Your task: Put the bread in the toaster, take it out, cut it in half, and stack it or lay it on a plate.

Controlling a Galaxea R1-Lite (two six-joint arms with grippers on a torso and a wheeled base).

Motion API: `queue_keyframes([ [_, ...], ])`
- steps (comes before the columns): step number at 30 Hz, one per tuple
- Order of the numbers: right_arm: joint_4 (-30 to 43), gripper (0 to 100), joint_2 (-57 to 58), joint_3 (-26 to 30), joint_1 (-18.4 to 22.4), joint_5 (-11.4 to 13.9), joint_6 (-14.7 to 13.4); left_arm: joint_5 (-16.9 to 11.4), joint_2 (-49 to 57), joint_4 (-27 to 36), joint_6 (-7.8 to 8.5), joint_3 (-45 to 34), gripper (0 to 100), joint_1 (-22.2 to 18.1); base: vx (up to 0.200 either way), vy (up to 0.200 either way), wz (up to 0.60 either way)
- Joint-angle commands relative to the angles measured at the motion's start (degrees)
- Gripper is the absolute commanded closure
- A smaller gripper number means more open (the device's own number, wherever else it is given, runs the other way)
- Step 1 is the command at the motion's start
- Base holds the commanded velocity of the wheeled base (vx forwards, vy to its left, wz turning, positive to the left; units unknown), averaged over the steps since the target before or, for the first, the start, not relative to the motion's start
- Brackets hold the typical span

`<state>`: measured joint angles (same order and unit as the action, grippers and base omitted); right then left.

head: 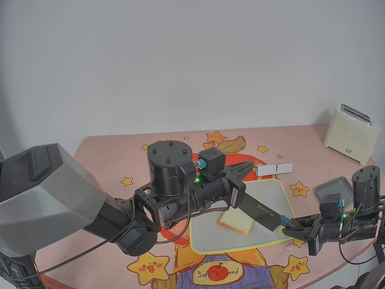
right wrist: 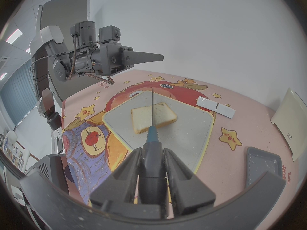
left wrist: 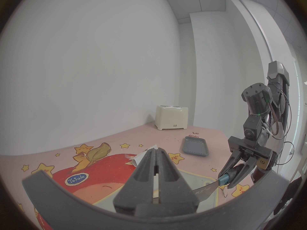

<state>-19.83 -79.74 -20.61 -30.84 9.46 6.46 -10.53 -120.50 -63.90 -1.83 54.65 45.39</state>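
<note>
- Worktop (head: 120, 157): pink, printed with yellow smiling stars, a big red cartoon figure and a blue-violet striped patch.
- Cutting board (head: 224, 239): pale grey with a yellow rim.
- Bread slice (head: 236, 222), just ahead of the right end effector (head: 289, 227): white crumb, light tan crust.
- Knife (head: 260, 212) in that end effector: black blade, teal collar, dark handle.
- Right end effector and left end effector (head: 246, 167): matt black.
- Toaster (head: 351, 135): cream, with dark slots.
- Tray (head: 333, 187) beside the right end effector: dark grey.
- Blocks (head: 274, 168) beyond the left end effector: white.
</note>
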Motion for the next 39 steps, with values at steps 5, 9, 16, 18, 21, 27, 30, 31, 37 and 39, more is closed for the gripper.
queue_keyframes([
  [5, 0.06, 100, 0.46, 0.31, -0.18, -0.14, 1.36, 0.16, -0.26, -0.08, 0.07, -0.25, 100, 0.23, 0.000, 0.000, 0.00],
  [9, 0.06, 100, 0.55, 0.22, -0.18, -0.14, 1.36, 0.16, -0.26, -0.08, 0.07, -0.33, 100, 0.32, 0.000, 0.000, 0.00],
  [16, -0.03, 100, 0.55, 0.22, -0.18, -0.14, 1.36, 0.16, -1.58, -0.52, 0.25, -2.36, 100, 0.67, 0.000, 0.000, 0.00],
  [18, -0.03, 100, 0.46, 0.22, -0.18, -0.14, 1.36, 0.16, -1.66, -1.31, 0.25, -3.67, 100, 0.76, 0.000, 0.000, 0.00],
  [21, -0.03, 100, 0.46, 0.14, -0.18, -0.14, 1.36, 0.16, -1.75, -1.31, 0.25, -4.90, 100, 1.64, 0.000, 0.000, 0.00],
  [27, -0.03, 100, 0.55, 0.14, -0.18, -0.14, 1.36, 0.34, -2.98, -1.66, 0.25, -5.08, 100, 1.72, 0.000, 0.000, 0.00],
  [30, -0.03, 100, 0.64, 0.14, -0.18, -0.14, 1.36, 0.34, -4.04, -2.37, 0.25, -5.08, 100, 1.72, 0.000, 0.000, 0.00],
  [31, -0.03, 100, 0.64, 0.14, -0.18, -0.14, 1.36, 0.34, -4.04, -2.45, 0.25, -5.08, 100, 1.72, 0.000, 0.000, 0.00],
  [37, -0.03, 100, 0.72, 0.14, -0.18, -0.14, 1.36, 0.34, -4.65, -2.54, 0.25, -4.46, 100, 1.72, 0.000, 0.000, 0.00],
  [39, -0.03, 100, 0.72, 0.22, -0.18, -0.14, 1.36, 0.43, -5.18, -2.54, 0.25, -4.46, 100, 1.72, 0.000, 0.000, 0.00],
])
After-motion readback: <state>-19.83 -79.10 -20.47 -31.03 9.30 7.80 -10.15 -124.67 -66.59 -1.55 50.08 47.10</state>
